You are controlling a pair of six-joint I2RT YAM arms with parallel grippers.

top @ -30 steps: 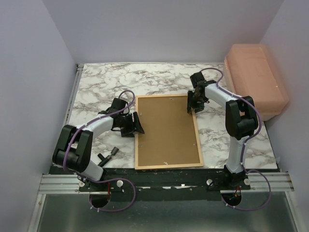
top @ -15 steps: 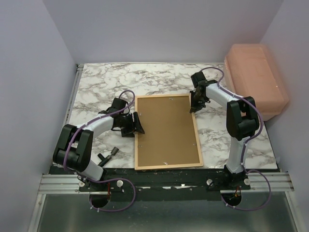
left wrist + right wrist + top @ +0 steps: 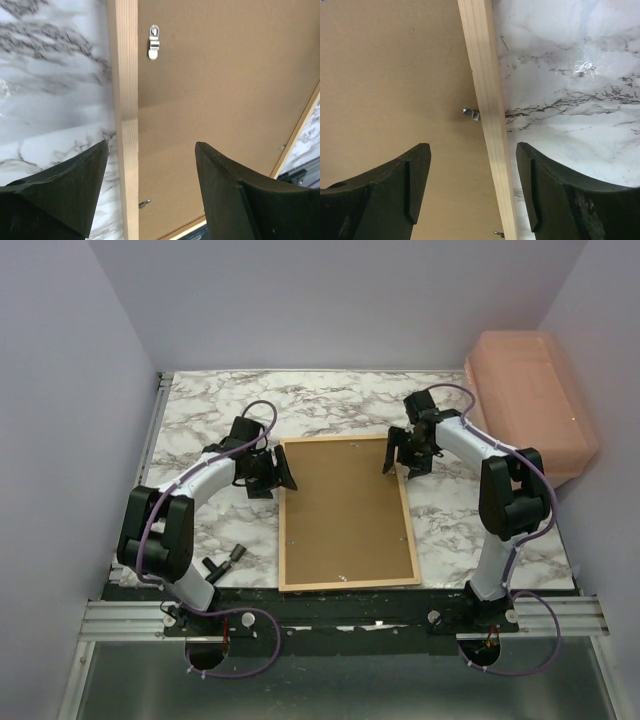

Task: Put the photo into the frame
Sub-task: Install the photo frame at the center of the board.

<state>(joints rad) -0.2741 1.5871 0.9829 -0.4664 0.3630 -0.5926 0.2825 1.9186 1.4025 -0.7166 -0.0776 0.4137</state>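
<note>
frame (image 3: 125,100): thin light wood rim, lying flat, brown backing (image 3: 345,510) facing up
position: centre, long sides near-to-far

The frame (image 3: 282,530) lies flat at the middle of the table (image 3: 330,400), with a backing board (image 3: 345,510) in it. The left hand (image 3: 284,474) straddles its left rail and the right hand (image 3: 400,462) its right rail. A storage bin (image 3: 530,405) sits far right.

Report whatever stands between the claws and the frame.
Nothing visible does: the left claw and the right claw each hang open over a side rail of the frame. A brown backing board fills its back.
</note>
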